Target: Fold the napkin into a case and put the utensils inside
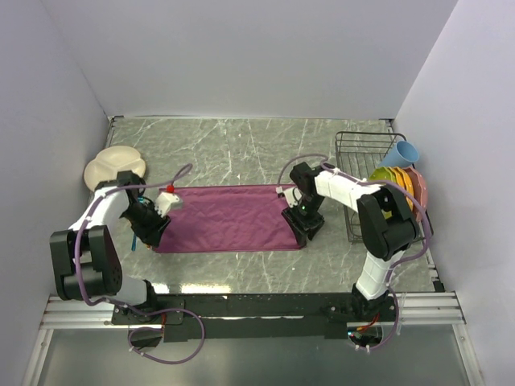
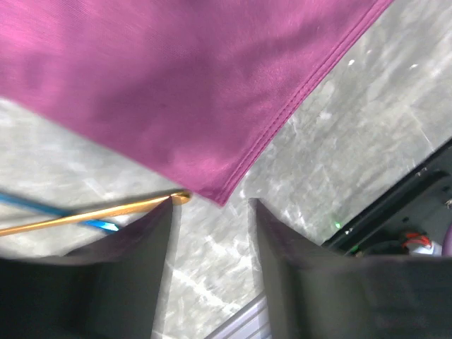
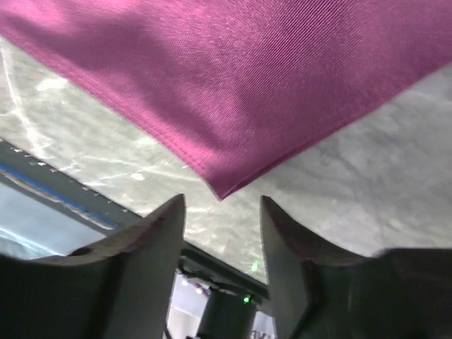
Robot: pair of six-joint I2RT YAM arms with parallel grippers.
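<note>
Currently: folding stage in progress, both claws standing apart at the cloth's near corners

Item 1, left gripper (image 2: 212, 212): it is hovering just short of the near left corner of the soft maroon-purple rectangular cloth napkin (image 1: 229, 217). Its jaws are standing apart and gripping nothing.

Item 2, utensils: the thin shiny gold-orange metal spoon (image 2: 92, 214) and the slim bright blue fork (image 2: 42, 208) are lying crossed on the bare surface just beside that corner. They are lying outside the cloth.

Item 3, napkin: it is lying flat between the two arms as a wide rectangle. It is probably only part-folded, being too broad for a narrow case.

Item 4, right gripper (image 3: 222, 205): it is mirroring the left at the near right corner. Its jaws are standing apart with the cloth tip just beyond them and untouched.

Step and next move, as judged: the laid-down cloth is being let go. Each claw is needing to draw away from its own corner, leaving the cloth as it lies, so the strip is not skewing.

Item 5, surface and room: the cream round divided plate (image 1: 109, 165) is sitting far left on the grey veined marble-look table (image 1: 241, 145). A black wire dish rack (image 1: 358, 153) is holding coloured bowls (image 1: 398, 181) and a pale blue cup (image 1: 402, 151) far right. Plain pale walls are closing in three sides.
</note>
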